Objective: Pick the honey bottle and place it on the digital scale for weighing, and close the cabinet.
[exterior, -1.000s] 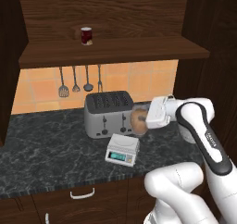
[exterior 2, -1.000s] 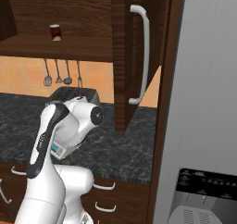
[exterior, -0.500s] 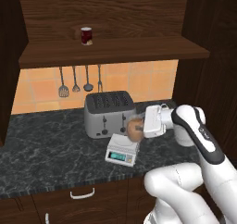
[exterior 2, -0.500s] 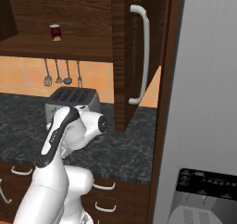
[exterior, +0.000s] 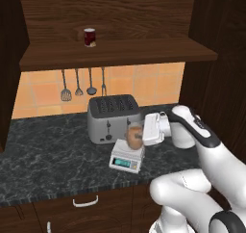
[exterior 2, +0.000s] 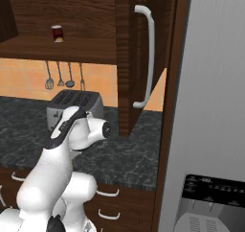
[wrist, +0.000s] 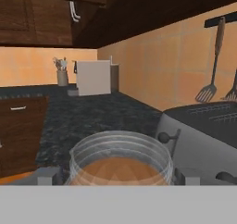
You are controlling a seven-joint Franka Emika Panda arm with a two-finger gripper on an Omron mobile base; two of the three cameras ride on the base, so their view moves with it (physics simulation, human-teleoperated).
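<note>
While my claw reaches out sideways over the dark stone surface, it squeezes the honey bottle around its middle. I can see the bottle's brown round body sitting right over the digital scale, at the scale's back edge. I cannot tell if the bottle's bottom touches the scale or hangs just above it. From my hand camera, the bottle's pale round lid sits close up above my two finger tips. The scale lies flat on the surface, just in front of the silver toaster, with its teal screen facing the front. The toaster also shows on the right side of my hand camera. Behind the toaster, four kitchen tools hang on the orange tile wall. Up on the cabinet's shelf stands a small dark red jar. The cabinet is open. Its right door swings out toward me, and its long silver handle runs up and down. A tall grey fridge stands just beside that door.
</note>
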